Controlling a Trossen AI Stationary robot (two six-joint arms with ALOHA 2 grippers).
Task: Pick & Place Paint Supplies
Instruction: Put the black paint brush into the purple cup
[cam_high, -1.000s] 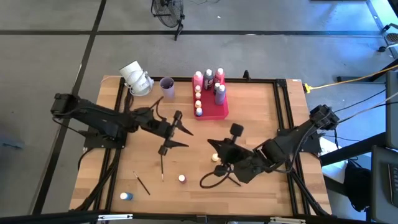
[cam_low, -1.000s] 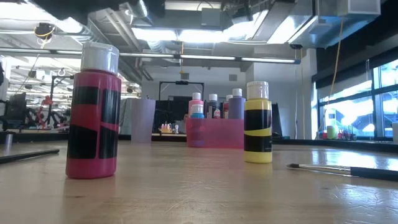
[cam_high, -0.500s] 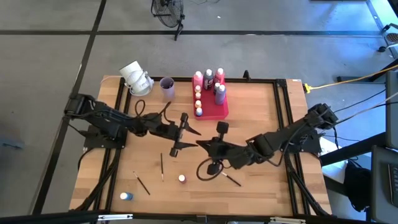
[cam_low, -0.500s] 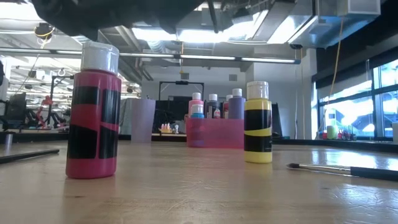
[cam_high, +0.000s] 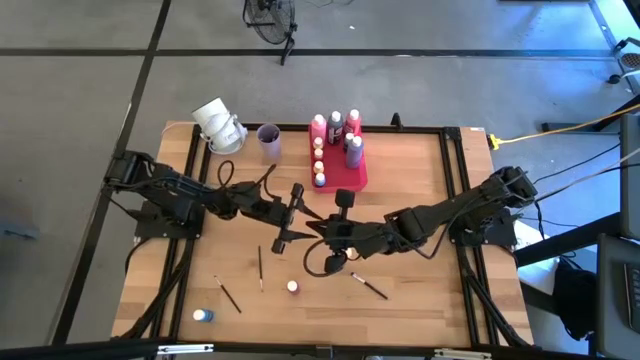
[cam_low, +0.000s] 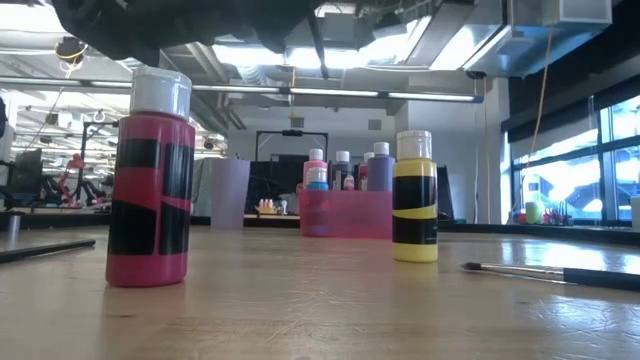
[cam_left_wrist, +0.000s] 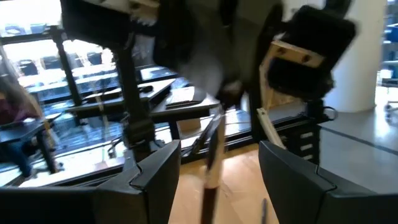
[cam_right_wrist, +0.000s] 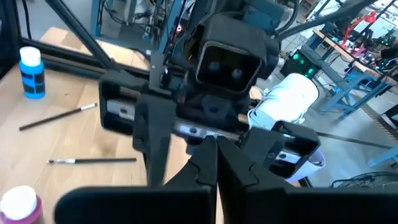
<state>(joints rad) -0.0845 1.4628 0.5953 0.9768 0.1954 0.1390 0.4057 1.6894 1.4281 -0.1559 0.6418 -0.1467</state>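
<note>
My right gripper (cam_high: 322, 230) is over the middle of the table, shut on a thin dark paintbrush (cam_left_wrist: 211, 162). My left gripper (cam_high: 303, 222) faces it from the left, open. Its two fingers (cam_left_wrist: 155, 171) stand on either side of the brush without touching it. Loose on the table lie further paintbrushes (cam_high: 260, 268) (cam_high: 228, 294) (cam_high: 368, 287). A pink bottle (cam_low: 150, 180), a yellow bottle (cam_low: 414, 195) and a blue bottle (cam_high: 203, 315) stand upright there. Several bottles stand in the pink-red tray (cam_high: 352, 178). My right gripper pinches the paintbrush between its two shut fingers, near the brush's upper end (cam_left_wrist: 217, 121); blur hides the exact spot. The fingers come from the table's right, slanting slightly down. The brush hangs below them, nearly upright, and its lower end runs out of the left wrist view.
A lilac cup (cam_high: 268, 140) and a white object (cam_high: 218, 125) stand at the far left of the table. A dark cable loop (cam_high: 320, 265) hangs under the right arm. Bare wood lies at the near right.
My right gripper has gone toward the table's left and far edges with the brush, up to my left gripper, staying shut. My left gripper first shifted a little toward the right, then kept still, open.
</note>
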